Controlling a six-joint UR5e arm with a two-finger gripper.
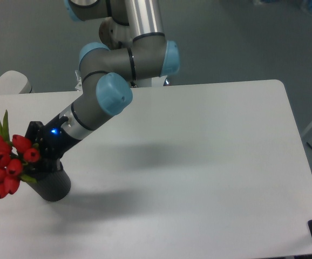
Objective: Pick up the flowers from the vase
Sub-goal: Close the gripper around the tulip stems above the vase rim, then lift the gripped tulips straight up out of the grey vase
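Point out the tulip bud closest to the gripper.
The red bud at the right edge of the flowers, right beside the gripper above the vase; the other buds lie farther left.

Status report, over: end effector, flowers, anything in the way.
End effector at the vase mouth, fingers hidden. Flowers leaning left, stems at the vase. Nothing else near them.

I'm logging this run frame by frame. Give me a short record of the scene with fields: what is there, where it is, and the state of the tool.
flowers: red bunch, leaning left over the vase
vase: black cylinder, upright, near the table's left edge
tool: at the vase top, beside the flowers; grip hidden
arm: reaches down-left from the back
table: white
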